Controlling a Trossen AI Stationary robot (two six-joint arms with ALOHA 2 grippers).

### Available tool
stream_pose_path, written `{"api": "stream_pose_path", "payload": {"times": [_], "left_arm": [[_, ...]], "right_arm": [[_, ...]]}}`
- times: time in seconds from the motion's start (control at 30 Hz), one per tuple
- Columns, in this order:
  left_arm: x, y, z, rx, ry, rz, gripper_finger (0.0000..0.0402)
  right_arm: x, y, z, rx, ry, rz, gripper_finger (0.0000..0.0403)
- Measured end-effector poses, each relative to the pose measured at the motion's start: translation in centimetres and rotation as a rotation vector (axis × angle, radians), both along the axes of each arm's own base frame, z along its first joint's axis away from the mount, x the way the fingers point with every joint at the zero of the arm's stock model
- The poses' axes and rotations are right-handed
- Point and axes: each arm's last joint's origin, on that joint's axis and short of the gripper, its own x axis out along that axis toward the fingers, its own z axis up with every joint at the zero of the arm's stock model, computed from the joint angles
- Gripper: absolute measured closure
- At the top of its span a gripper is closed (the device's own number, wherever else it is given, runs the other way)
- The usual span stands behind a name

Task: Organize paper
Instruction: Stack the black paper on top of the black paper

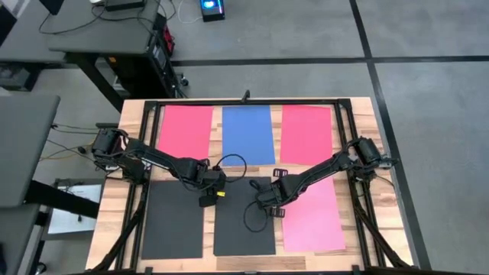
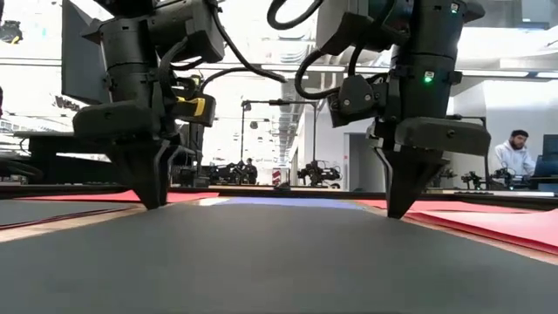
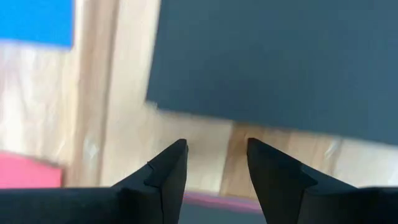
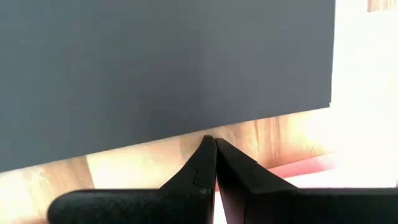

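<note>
Dark grey sheet [image 2: 279, 253] fills foreground at table level, middle of front row. Left gripper [image 1: 206, 200] at its far left corner, fingers [image 3: 165, 177] parted, holding nothing. Right gripper [image 1: 273, 208] at far right corner, fingers pressed together, empty. Second dark sheet [image 1: 173, 220] left, pink sheet [image 1: 313, 218] right. Back row on wooden table [image 1: 107, 221]: red [image 1: 184, 130], blue [image 1: 247, 134], red [image 1: 306, 133]. No containers visible.
</note>
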Motion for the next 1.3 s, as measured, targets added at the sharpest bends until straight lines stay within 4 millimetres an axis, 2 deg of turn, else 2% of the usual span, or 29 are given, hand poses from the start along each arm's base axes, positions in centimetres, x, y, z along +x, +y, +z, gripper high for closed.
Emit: {"api": "stream_pose_path", "payload": {"times": [0.13,0.43,0.57,0.73,0.97,1.1,1.23,1.3], "left_arm": [[0.0,0.0,0.8,0.008,-0.037,0.013,0.0253],[-0.1,-0.5,1.0,0.003,-0.046,-0.009,0.0253],[0.0,-0.2,1.0,0.087,-0.051,-0.049,0.0253],[0.6,1.6,1.2,0.146,-0.086,-0.061,0.0253],[1.7,4.2,1.7,0.180,-0.168,-0.015,0.0253],[1.8,4.6,1.7,0.185,-0.178,-0.006,0.0253],[1.8,4.7,1.7,0.211,-0.177,0.009,0.0253],[2.0,4.7,1.3,0.230,-0.170,0.017,0.0253]], "right_arm": [[0.0,0.3,0.2,0.000,0.004,0.008,0.0403],[-0.4,0.5,0.3,-0.008,0.024,0.009,0.0403],[-0.5,1.1,1.0,0.003,-0.009,0.018,0.0403],[-0.8,3.7,2.8,0.052,-0.141,0.079,0.0403],[-0.8,9.7,3.6,0.223,-0.376,0.241,0.0403],[-1.7,11.9,3.7,0.272,-0.417,0.273,0.0403],[-1.9,13.1,3.9,0.317,-0.464,0.267,0.0403],[-1.7,13.8,3.4,0.336,-0.483,0.270,0.0403]]}}
